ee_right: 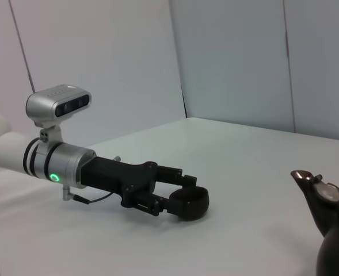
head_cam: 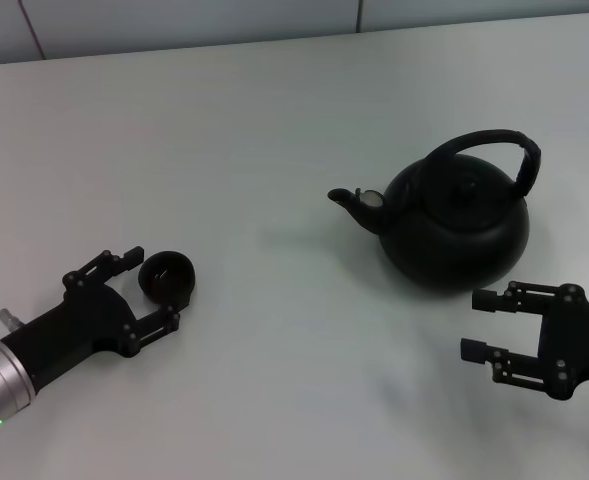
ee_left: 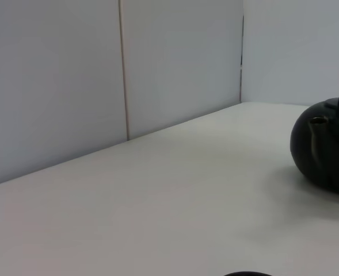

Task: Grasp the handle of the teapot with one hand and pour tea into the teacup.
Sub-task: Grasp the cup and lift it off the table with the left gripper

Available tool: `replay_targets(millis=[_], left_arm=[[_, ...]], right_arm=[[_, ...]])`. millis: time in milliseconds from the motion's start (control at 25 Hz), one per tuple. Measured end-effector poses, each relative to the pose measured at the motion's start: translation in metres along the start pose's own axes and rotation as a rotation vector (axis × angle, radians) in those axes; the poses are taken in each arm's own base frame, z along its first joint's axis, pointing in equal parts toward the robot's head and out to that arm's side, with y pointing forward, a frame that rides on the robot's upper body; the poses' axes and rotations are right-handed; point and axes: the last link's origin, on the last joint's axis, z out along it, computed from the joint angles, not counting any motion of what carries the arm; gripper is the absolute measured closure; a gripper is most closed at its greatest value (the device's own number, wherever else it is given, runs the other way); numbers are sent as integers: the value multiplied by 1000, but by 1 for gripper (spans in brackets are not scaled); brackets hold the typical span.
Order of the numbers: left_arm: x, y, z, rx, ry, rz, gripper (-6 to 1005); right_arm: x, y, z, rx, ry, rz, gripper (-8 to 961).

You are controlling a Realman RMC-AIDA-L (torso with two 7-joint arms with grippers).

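The matte-black teapot (head_cam: 456, 225) stands upright on the white table at the right, with its spout toward my left. Its arched handle (head_cam: 494, 143) stands up over the lid. My right gripper (head_cam: 479, 325) is open and empty, on the near side of the teapot and a little apart from it. The small dark teacup (head_cam: 166, 278) stands on the table at the left. My left gripper (head_cam: 156, 287) is shut on it, one finger on each side. In the right wrist view the left gripper (ee_right: 181, 195) holds the teacup (ee_right: 189, 204), and the teapot's spout (ee_right: 319, 192) shows at the edge.
The white table (head_cam: 274, 150) runs back to a pale grey wall (head_cam: 174, 25). The left wrist view shows part of the teapot (ee_left: 324, 149) at the edge and the wall panels (ee_left: 54, 86) behind the table.
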Motion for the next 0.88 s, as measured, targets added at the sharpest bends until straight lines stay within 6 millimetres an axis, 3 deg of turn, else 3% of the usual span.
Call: replay_targets(millis=[880], left_arm=[[5,1,8,-23,6,7,282]], right_arm=[[-4,-2,3,-10,-6,-3,358]])
